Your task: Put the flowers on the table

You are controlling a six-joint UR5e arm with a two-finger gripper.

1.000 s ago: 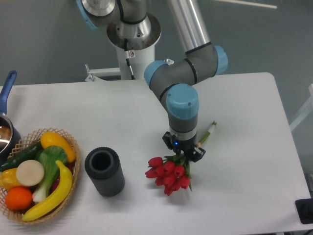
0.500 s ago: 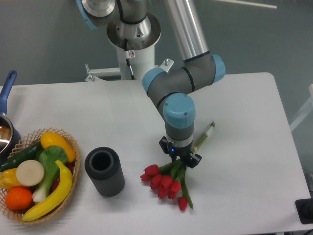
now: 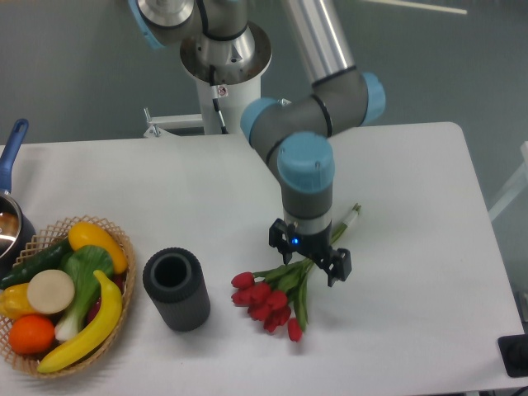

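The flowers (image 3: 266, 299), a bunch of red tulips with green stems, lie flat on the white table (image 3: 412, 181). The blooms point to the lower left, and the stem ends reach up right past the wrist. My gripper (image 3: 308, 252) points straight down over the middle of the stems. Its fingers (image 3: 339, 266) are spread apart on either side of the stems, and it is open, not holding the bunch.
A dark grey cylindrical vase (image 3: 176, 289) stands left of the blooms. A wicker basket (image 3: 122, 247) of toy fruit and vegetables sits at the front left. A pot with a blue handle (image 3: 11, 148) is at the left edge. The arm's base (image 3: 224, 58) stands behind the table.
The gripper has opened and let go of the stems. The bunch has dropped flat and the blooms have spread to the lower left. The wrist has risen slightly.
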